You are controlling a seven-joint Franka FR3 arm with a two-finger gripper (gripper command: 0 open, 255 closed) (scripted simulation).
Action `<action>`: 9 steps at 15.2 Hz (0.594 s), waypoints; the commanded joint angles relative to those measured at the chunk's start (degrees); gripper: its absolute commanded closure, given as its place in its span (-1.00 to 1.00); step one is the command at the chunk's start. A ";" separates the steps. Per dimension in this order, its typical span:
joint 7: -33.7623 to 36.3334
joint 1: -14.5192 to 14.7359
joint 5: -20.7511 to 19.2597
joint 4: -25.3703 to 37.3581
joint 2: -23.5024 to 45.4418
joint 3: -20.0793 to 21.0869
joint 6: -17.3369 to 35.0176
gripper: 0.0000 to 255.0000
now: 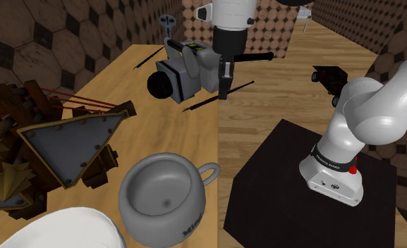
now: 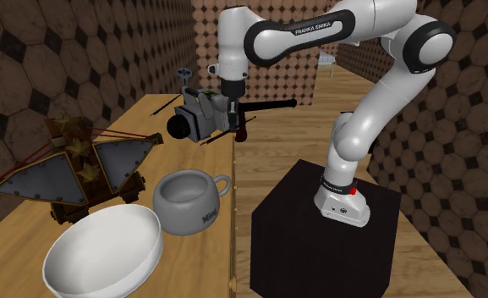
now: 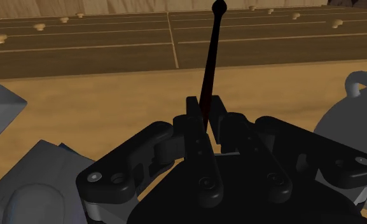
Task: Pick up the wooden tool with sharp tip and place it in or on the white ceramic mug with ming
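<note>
The tool is a thin dark reddish stick (image 1: pixel 202 103) with a pointed end, lying at the wooden table's edge beside a grey camera-like object (image 1: pixel 184 70). Its other end juts past the edge. My gripper (image 1: pixel 225 88) is down on the stick's middle. In the wrist view the two black fingers (image 3: pixel 194 124) clasp the stick (image 3: pixel 210 57), whose knobbed end points away over the floor planks. From the second exterior view the gripper (image 2: pixel 231 118) stands at the table edge over the stick (image 2: pixel 212 138). The grey mug (image 1: pixel 163 197) (image 2: pixel 189 199) stands upright nearer the camera, handle toward the table edge.
A white bowl (image 2: pixel 105 252) sits beside the mug. A star-shaped wood-and-metal ornament (image 1: pixel 53 148) covers the table's left side. Another thin stick (image 1: pixel 150 58) lies behind the camera-like object. A black rod (image 1: pixel 254 56) shows beyond the gripper. The black stand (image 1: pixel 300 190) is on the floor.
</note>
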 commanded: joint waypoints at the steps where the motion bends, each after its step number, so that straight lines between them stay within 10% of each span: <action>1: 0.00 -0.08 -0.13 1.52 -0.10 -0.24 -1.64 1.00; 9: 3.11 0.47 0.09 7.25 1.38 1.66 -5.59 1.00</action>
